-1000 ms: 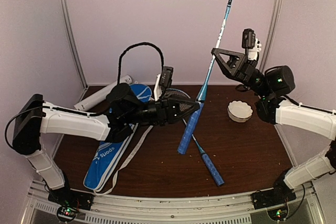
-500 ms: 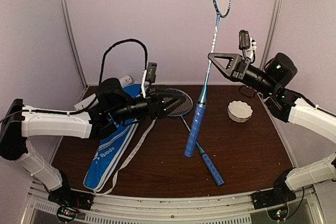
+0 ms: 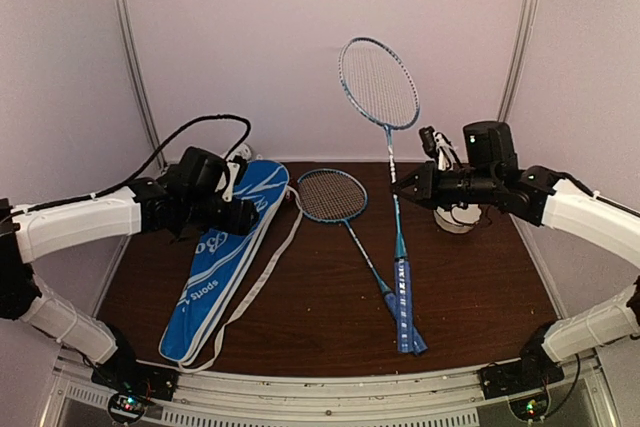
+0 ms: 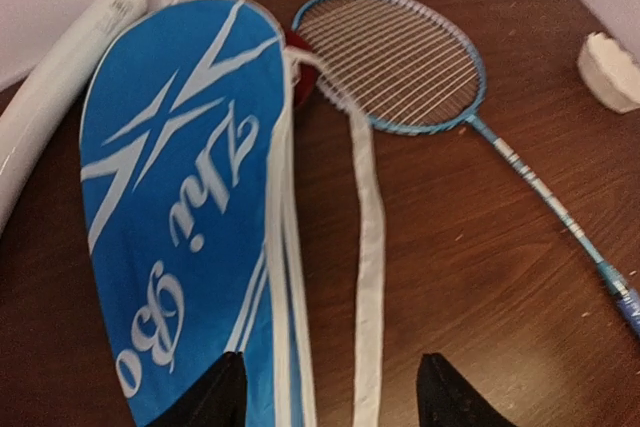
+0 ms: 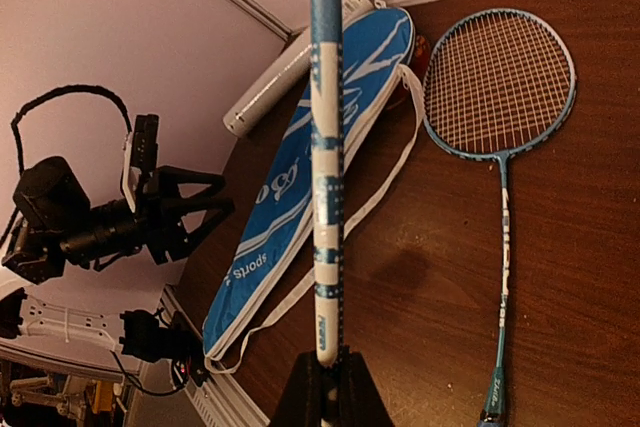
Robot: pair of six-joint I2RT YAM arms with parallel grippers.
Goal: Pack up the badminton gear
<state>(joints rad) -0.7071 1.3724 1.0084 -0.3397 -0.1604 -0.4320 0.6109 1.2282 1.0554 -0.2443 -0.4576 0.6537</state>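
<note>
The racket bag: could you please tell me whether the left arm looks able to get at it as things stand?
Probably yes. The left end effector hangs open right above the racket bag, with nothing between them; only the bag's white strap lies alongside.

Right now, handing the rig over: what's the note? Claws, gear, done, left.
Left claw: open, empty, above the racket bag.
Right claw: shut on the held racket at its shaft; head up, handle end above the table.
Second racket: flat beside the bag, handle near the front.
White tube: behind the bag, far left.
Shuttlecocks: not in view.
Done: nothing visibly packed.
Left: rackets, tube, shuttlecocks.
</note>
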